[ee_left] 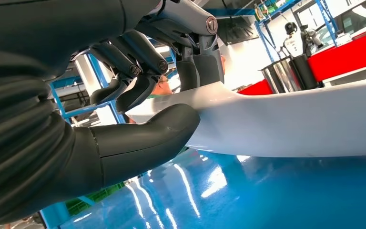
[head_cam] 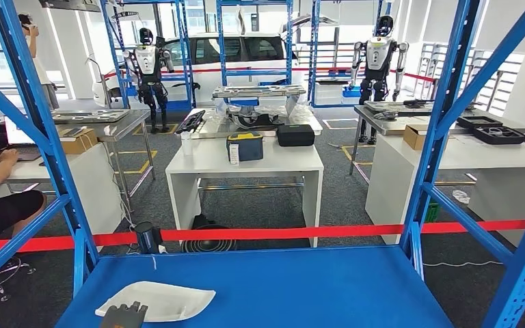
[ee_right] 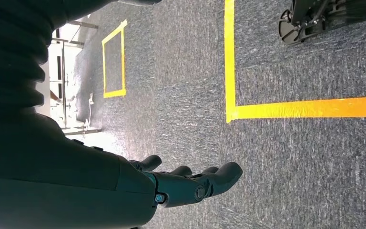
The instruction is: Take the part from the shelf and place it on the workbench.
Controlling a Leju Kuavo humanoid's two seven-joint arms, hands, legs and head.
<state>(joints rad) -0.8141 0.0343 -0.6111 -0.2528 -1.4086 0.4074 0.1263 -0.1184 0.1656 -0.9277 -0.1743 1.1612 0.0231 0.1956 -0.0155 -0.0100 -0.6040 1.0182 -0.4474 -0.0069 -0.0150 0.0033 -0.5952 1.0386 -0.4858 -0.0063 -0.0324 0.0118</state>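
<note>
Your left hand (ee_left: 138, 109) grips the edge of the white part (head_cam: 157, 301), thumb below and fingers above, on the blue shelf (head_cam: 301, 287); your right hand (ee_right: 190, 183) hangs released, fingers apart, over grey carpet (ee_right: 290, 157) with yellow tape (ee_right: 305, 108)

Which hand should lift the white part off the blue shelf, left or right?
Left. The left hand already grips the edge of the white part on the blue shelf, thumb under and fingers over. The right hand hangs open above the grey floor, away from the shelf.
</note>
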